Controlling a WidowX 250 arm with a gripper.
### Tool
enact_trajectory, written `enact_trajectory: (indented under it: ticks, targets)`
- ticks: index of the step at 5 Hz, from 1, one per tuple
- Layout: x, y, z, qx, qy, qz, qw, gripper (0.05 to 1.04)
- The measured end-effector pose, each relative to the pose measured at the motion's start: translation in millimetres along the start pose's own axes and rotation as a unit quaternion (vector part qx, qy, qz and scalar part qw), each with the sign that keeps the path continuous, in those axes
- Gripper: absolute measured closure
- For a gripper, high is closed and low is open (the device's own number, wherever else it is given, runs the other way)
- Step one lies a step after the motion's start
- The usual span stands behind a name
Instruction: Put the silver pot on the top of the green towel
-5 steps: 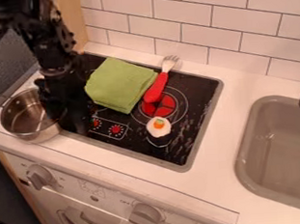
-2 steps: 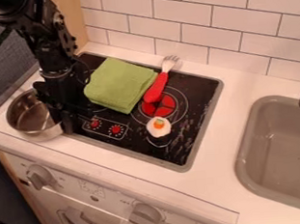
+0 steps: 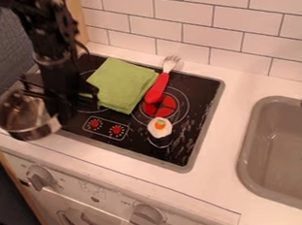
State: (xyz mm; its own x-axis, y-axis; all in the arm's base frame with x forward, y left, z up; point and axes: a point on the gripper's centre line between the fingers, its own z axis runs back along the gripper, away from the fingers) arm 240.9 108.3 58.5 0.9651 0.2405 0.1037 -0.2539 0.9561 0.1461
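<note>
Silver pot (image 3: 24,124): displaced toward the left edge of the frame since the previous view; its rim now appears tilted.
Gripper (image 3: 61,115): slightly higher in the frame than in that view; located left of centre, against the pot's right side.
Gripper opening: closed. A hold on the pot's right wall is likely from the shared shift, but the contact is hidden.
Green towel (image 3: 121,85): folded on the stove (image 3: 192,126), upper centre-left of the frame, right of the gripper and a little higher.
Governing relation: gripper between pot and towel; pot body offset to the gripper's left.
Required move: rightward and slightly up the frame. Centring the pot should require the gripper to travel past the towel's middle.
Caution: stopping short may leave the pot over the towel's left edge; overshoot may strike the red-handled fork (image 3: 157,89) just beside the towel.
</note>
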Motion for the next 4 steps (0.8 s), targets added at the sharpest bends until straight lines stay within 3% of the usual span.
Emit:
enact_trajectory:
  ticks: [1,2,3,4]
  targets:
    - [6,-10,32,0.005,-0.019,0.038,0.9991,1.006]
    - [41,-37,31,-0.013,-0.038,-0.012,0.9991,1.006]
    - [73,-54,7,-0.032,-0.034,-0.048,0.9978,1.006]
    - [91,-65,-3,-0.04,-0.036,-0.075,0.9957,1.006]
